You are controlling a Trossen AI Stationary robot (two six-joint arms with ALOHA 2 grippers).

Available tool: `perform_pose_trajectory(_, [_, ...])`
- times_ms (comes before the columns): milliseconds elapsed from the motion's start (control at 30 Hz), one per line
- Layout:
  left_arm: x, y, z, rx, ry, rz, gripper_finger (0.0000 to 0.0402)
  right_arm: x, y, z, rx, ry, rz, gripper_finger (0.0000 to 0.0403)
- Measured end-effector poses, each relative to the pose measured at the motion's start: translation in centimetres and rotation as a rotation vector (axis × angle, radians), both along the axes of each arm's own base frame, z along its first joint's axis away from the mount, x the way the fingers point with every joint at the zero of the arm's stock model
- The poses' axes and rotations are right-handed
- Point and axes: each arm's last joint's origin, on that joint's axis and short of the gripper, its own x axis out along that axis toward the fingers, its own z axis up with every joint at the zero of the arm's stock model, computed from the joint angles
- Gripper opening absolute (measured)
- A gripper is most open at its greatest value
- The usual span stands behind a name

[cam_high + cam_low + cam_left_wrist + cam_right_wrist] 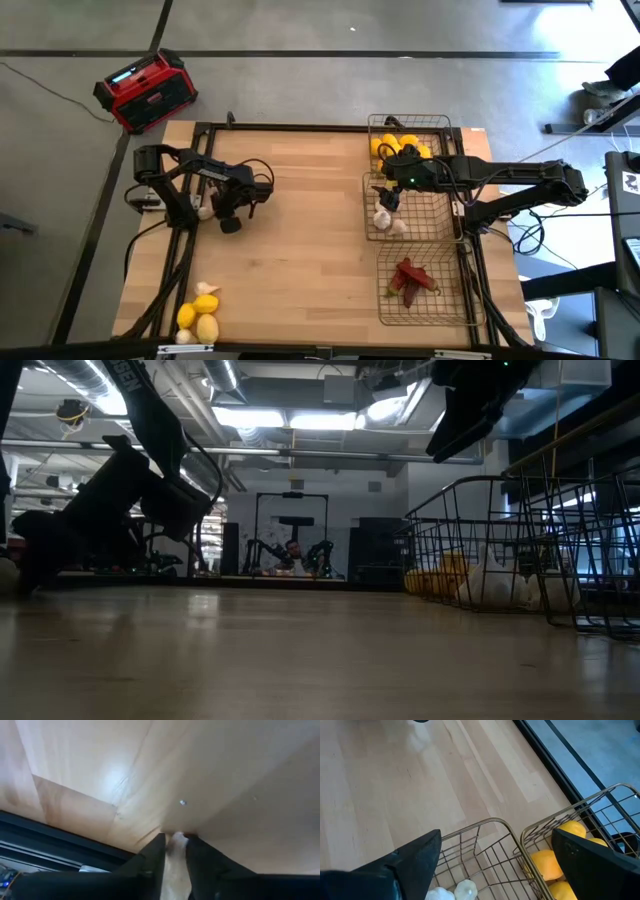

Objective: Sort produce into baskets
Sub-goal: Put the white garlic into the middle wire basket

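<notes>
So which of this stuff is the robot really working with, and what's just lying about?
Part of the job:
- three wire baskets
- lemons, some already in a basket
- garlic; one bulb at the left gripper
- chili peppers

Just lying about:
- red radio on the floor
- black frame rails

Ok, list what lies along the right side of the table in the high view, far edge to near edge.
Basket of lemons → right gripper over the middle basket → garlic bulbs in that basket → basket of chili peppers.
</notes>
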Motion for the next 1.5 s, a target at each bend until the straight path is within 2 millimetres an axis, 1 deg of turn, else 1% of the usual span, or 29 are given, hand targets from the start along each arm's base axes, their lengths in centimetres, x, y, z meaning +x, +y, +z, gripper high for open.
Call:
perform_pose_trajectory(133, [0.0,-0.1,0.1,0.0,-0.003,-0.025,0.0032,0.0,0.0,0.0,0.0,0.0,0.0,0.0372])
perform_pose_trajectory(233, [0.4,-0.2,0.3,0.007,-0.014,-0.057,0.0018,0.0,0.0,0.0,0.0,0.0,0.0,0.0372])
perform_pose_trajectory(333, [1.1,-0.3,0.8,0.018,-0.044,-0.081,0.0015,0.0,0.0,0.0,0.0,0.0,0.0,0.0372])
perform_pose_trajectory(467, [2.1,-0.7,1.5,0.016,-0.068,-0.119,0.0025,0.0,0.0,0.0,0.0,0.001,0.001,0.0372])
perform_pose_trajectory(600, [3.3,-1.2,3.0,0.026,-0.156,-0.163,0.0028,0.0,0.0,0.0,0.0,0.0,0.0,0.0372])
perform_pose_trajectory(700, [4.2,-1.5,4.9,0.051,-0.248,-0.185,0.0024,0.0,0.0,0.0,0.0,0.001,0.0,0.0372])
perform_pose_trajectory(900, [5.5,-1.9,10.2,0.122,-0.513,-0.218,0.0028,0.0,0.1,0.0,0.008,0.003,0.02,0.0372])
perform_pose_trajectory(1067, [5.9,-2.0,14.6,0.183,-0.769,-0.237,0.0028,0.0,0.1,0.0,0.004,0.008,0.037,0.0372])
perform_pose_trajectory(1167, [5.9,-2.0,16.8,0.221,-0.914,-0.245,0.0025,0.0,0.1,0.0,0.004,0.007,0.037,0.0372])
perform_pose_trajectory(1300, [5.9,-2.0,18.8,0.269,-1.091,-0.278,0.0029,0.1,0.1,0.1,0.002,-0.002,0.038,0.0372])
perform_pose_trajectory(1500, [6.7,-1.9,20.1,0.32,-1.248,-0.315,0.0032,0.7,0.1,0.6,-0.003,-0.085,0.059,0.0372])
